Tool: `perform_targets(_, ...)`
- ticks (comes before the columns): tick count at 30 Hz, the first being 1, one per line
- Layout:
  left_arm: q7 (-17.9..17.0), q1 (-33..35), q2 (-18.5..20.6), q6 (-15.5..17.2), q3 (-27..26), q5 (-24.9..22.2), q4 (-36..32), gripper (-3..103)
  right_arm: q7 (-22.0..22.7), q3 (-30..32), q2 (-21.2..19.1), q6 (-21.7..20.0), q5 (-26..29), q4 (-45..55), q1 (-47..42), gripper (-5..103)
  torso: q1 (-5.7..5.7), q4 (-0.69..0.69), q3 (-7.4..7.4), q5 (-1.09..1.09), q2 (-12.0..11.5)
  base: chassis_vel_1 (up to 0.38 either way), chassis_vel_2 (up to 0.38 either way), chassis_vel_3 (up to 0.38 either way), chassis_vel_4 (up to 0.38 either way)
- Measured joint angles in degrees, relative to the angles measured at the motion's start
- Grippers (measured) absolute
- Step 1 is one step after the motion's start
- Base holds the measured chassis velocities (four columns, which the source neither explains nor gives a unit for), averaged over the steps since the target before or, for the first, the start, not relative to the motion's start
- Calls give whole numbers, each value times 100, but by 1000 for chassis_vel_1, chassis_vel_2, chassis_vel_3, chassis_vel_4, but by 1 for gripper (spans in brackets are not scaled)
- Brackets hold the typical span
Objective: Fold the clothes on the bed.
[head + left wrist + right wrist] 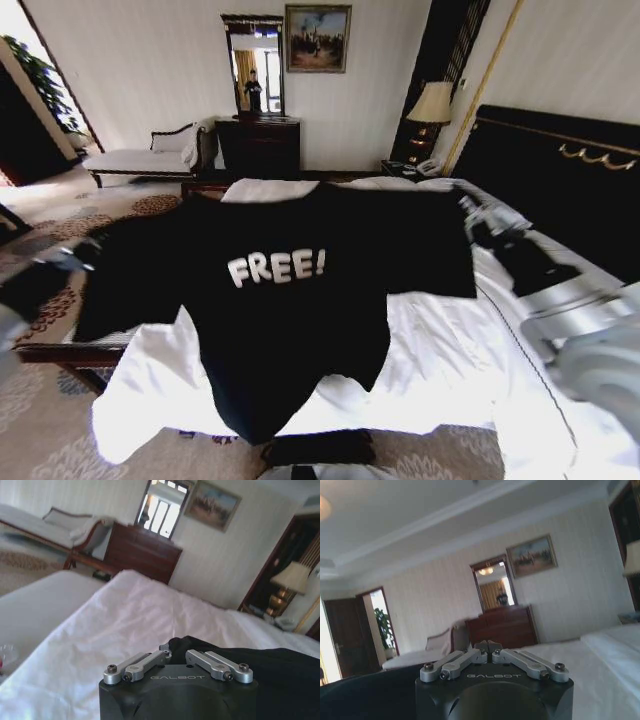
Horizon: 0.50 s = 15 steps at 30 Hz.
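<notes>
The black T-shirt (pixel 290 330) with white "FREE!" lettering hangs spread wide above the foot of the bed (pixel 440 350), its hem drooping over the white sheet's edge. My left gripper (pixel 95 250) holds the left sleeve end, and my right gripper (pixel 468 212) holds the right sleeve end. In the left wrist view the left gripper (pixel 174 652) is shut, with black fabric (pixel 270 675) bunched beside its fingertips. The right gripper (pixel 487 646) also has its fingers pressed together, and the black cloth (pixel 370 695) stretches away below it.
The dark headboard (pixel 560 180) rises at the right. A chaise bench (pixel 150 155), a dark dresser (pixel 258 145) with a mirror, and a lamp (pixel 432 103) on a nightstand stand along the far wall. Patterned carpet (pixel 60 210) lies left of the bed.
</notes>
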Motion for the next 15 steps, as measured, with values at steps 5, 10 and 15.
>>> perform_targets(5,401,-271,37,38,1889,1744,68,0,178,-1111,80,-322,-544,-112,-151,0,-1,-2,-1,-1,1,0,0,0,0)
perform_targets(10,568,-638,107,-41,2738,2531,795,0,88,-1533,-100,-213,-781,-811,204,0,-1,4,0,0,0,0,0,0,0)
perform_targets(15,677,-1041,111,-121,2954,2576,1125,0,-258,-1762,-273,150,-638,-1186,809,0,1,1,1,-1,0,0,0,0,0)
